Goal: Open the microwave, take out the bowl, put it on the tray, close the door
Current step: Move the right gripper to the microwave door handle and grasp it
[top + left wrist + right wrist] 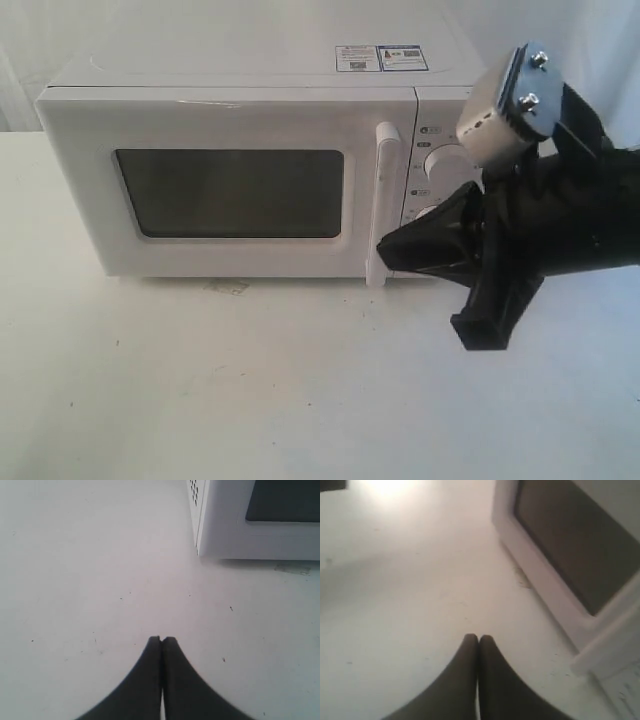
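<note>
Surface: white tabletop, faintly speckled.
Appliance: microwave stands on it, stickers on top.
Front: door sits flush with the microwave, window dark.
Right arm: right gripper pinched together, empty, tip just beside the lower end of the microwave's handle; contact I can't tell.
Left arm: left gripper pressed together, empty; I read it over the tabletop off the microwave's front corner.

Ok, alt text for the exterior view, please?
A white microwave sits on a white table, its door closed. The right arm's black pincer, shut, points at the lower end of the door's vertical handle.
</note>
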### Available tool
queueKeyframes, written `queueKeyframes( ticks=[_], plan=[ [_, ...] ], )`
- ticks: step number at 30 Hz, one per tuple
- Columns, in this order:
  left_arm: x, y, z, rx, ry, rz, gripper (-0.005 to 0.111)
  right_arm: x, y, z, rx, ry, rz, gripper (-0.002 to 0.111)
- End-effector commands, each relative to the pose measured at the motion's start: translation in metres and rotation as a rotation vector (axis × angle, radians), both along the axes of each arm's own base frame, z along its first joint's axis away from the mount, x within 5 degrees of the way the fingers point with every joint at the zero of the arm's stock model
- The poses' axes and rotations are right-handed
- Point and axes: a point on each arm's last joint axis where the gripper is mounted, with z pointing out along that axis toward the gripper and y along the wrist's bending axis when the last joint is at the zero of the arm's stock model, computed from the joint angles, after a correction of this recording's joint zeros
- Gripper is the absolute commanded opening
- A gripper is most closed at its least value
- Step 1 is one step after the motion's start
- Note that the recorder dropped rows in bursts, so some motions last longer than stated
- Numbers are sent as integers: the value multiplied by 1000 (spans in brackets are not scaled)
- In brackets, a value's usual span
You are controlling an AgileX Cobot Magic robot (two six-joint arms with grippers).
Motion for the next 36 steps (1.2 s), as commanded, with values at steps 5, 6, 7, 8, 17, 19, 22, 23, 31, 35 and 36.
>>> queueKeyframes(
  ticks=[5, 6, 7, 8, 17, 19, 22, 23, 31, 35, 36],
  plan=[
    [0, -1, -1, -6, 3, -6, 0, 29, -16, -14, -104, -103, -259, 0],
    [0, -1, -1, -6, 3, -6, 0, 31, -16, -17, -109, -94, -259, 0],
    [0, -1, -1, -6, 3, -6, 0, 33, -15, -20, -113, -83, -258, 0],
    [0, -1, -1, -6, 3, -6, 0, 36, -15, -24, -119, -68, -257, 0],
    [0, -1, -1, -6, 3, -6, 0, 52, -11, -56, -160, 47, -247, 17],
    [0, -1, -1, -6, 3, -6, 0, 54, -11, -58, -164, 52, -250, 31],
    [0, -1, -1, -6, 3, -6, 0, 57, -13, -57, -170, 23, -287, 52],
    [0, -1, -1, -6, 3, -6, 0, 58, -14, -57, -171, 18, -292, 55],
    [0, -1, -1, -6, 3, -6, 0, 61, -16, -55, -161, -9, -332, 57],
    [0, -1, -1, -6, 3, -6, 0, 63, -14, -51, -142, -26, -330, 57],
    [0, -1, -1, -6, 3, -6, 0, 63, -12, -49, -131, -37, -314, 57]
  ],
)
